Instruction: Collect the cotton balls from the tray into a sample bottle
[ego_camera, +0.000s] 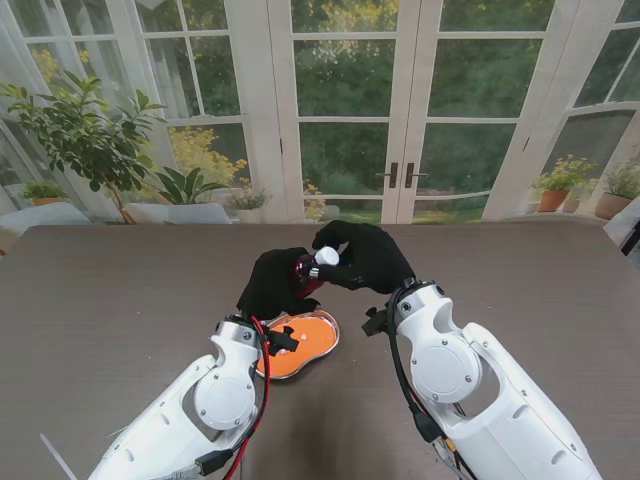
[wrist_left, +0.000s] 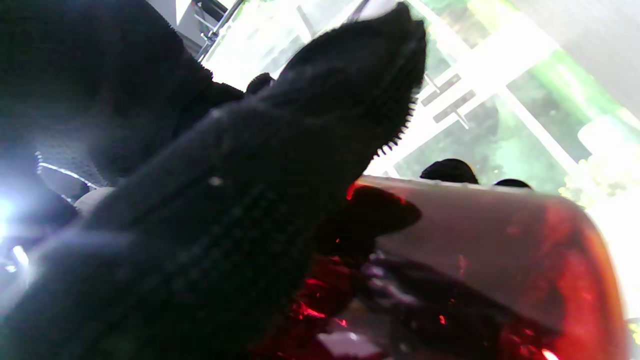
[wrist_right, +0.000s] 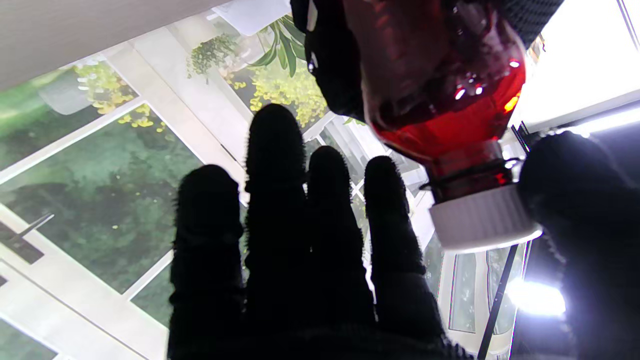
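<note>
Aloft above the kidney-shaped orange tray (ego_camera: 318, 345), the red glass sample bottle (ego_camera: 306, 271) lies tilted in the left hand's (ego_camera: 272, 285) wrap — white ribbed cap (ego_camera: 326, 256) toward the right hand (ego_camera: 365, 256), thumb beside it, four fingers (wrist_right: 330, 210) straight, loosely together.

Backlit, window glare, blurred close-ups.

Bottle (ego_camera: 306, 272) – deep translucent red w/ ribbed white cap (ego_camera: 326, 256). Tray (ego_camera: 302, 345) bright orange. Both robot hands black-gloved – arms white. Surface (ego_camera: 120, 290) grey-brown.
</note>
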